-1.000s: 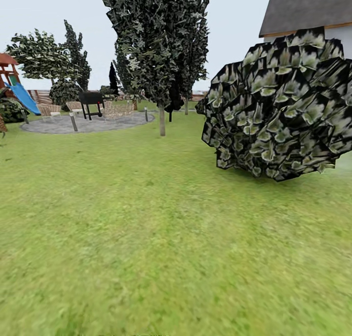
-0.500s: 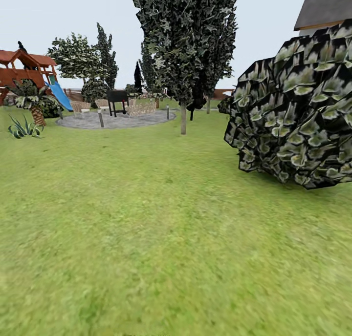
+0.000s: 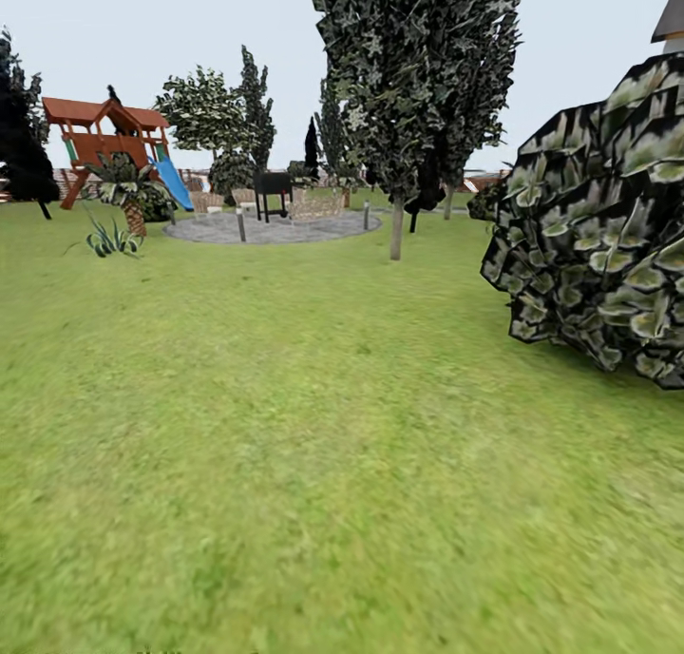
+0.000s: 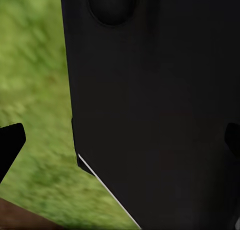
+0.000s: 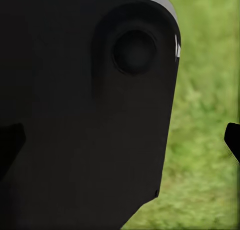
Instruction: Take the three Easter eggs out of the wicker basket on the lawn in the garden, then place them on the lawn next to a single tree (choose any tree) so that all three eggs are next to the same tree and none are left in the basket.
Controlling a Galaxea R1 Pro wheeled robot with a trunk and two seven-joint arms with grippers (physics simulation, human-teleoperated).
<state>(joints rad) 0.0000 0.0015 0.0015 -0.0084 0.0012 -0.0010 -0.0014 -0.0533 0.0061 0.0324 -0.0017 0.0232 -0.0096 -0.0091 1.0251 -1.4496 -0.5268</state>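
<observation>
- Ahead, the lawn [image 3: 313, 464] fills the near ground, bare grass as far as a grey paved patch [image 3: 275, 227].
- One tall tree [image 3: 408, 93] with a pale trunk rises just this side of the paving; a big leafy bush [image 3: 608, 236] sits at the lawn's right edge.
- A red playset [image 3: 104, 141] with a blue slide [image 3: 173, 182] stands far left.
- Left end effector [image 4: 120, 140] and right end effector [image 5: 120, 140]: only dark fingertips at the picture edges, a black body between; spread or closed, I cannot tell.

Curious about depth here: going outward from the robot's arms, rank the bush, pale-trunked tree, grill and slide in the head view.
1. Bush, close on the right.
2. Tree, centre, farther back.
3. Grill, on the paved patch beyond.
4. Slide, far left, only slightly past the grill.
</observation>
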